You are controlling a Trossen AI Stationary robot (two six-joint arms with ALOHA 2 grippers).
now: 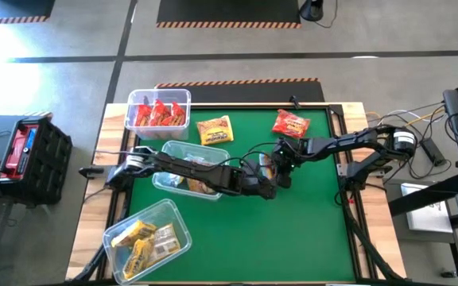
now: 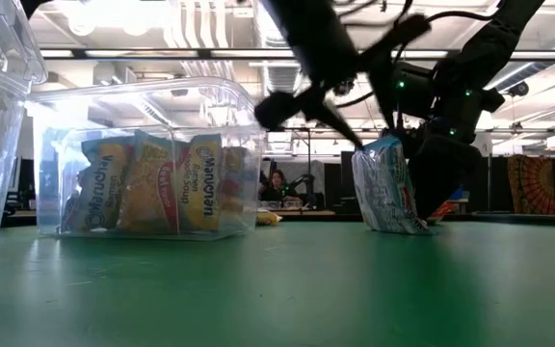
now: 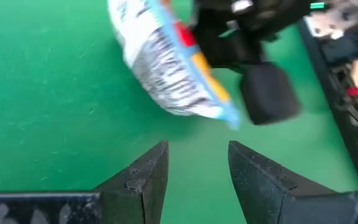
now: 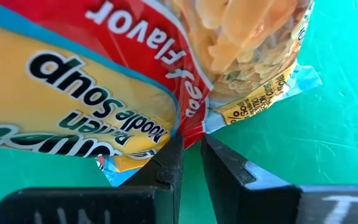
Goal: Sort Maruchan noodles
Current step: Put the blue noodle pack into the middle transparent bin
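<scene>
An orange-and-blue Maruchan noodle packet (image 3: 166,62) stands on edge near the table's middle, with my right gripper (image 4: 191,155) shut on it. My left gripper (image 3: 194,168) hovers open just short of that packet on its left side (image 1: 267,189), slanting down, with nothing between its fingers. A yellow packet (image 1: 215,129) and a red packet (image 1: 291,125) lie flat on the green mat toward the far edge. Other packets sit in clear bins. My right gripper pinches the wrapper's edge (image 4: 191,132) between its two fingers, about midway along that edge, where the plastic creases. The fingers slant down from the table's right side. The packet stands upright on edge, its lower end (image 2: 401,227) at the mat.
Three clear bins stand at the left: one with red packets (image 1: 159,111) at the far left, one (image 1: 183,181) under my left arm, one with yellow packets (image 1: 145,238) near the front. Cables lie around my right arm (image 1: 372,143). Bare mat lies at the front right.
</scene>
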